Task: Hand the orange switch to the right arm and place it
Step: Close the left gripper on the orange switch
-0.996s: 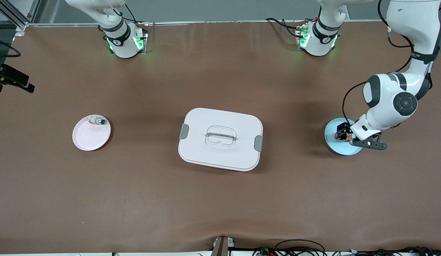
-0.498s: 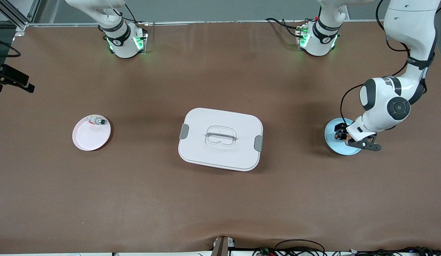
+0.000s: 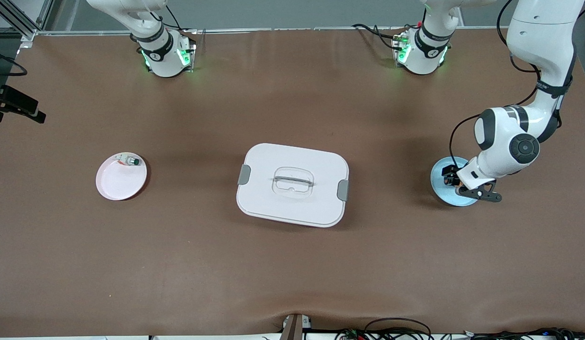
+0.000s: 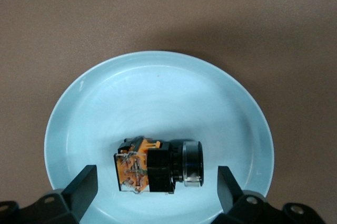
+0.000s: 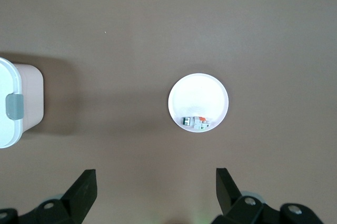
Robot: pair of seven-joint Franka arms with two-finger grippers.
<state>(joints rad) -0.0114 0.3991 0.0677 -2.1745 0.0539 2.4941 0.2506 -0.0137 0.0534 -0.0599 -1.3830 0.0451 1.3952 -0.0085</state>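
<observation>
The orange switch [image 4: 158, 166], a black body with an orange block at one end and a dark round button at the other, lies on its side in a light blue plate [image 4: 158, 92]. That plate [image 3: 438, 188] sits at the left arm's end of the table. My left gripper [image 3: 451, 178] hangs low over it, open. Its fingertips [image 4: 84, 184] stand on either side of the switch without touching it. My right gripper [image 5: 155, 187] is open and holds nothing. It is high above the table near a pale pink plate [image 5: 199, 95].
The pale pink plate [image 3: 117, 184] at the right arm's end holds a small silver-white switch with a green cap [image 3: 128, 161]. A white lidded box [image 3: 292, 184] with grey latches stands mid-table between the two plates.
The left arm has come down a little, so its gripper sits lower over the blue plate. The right arm has not moved.
</observation>
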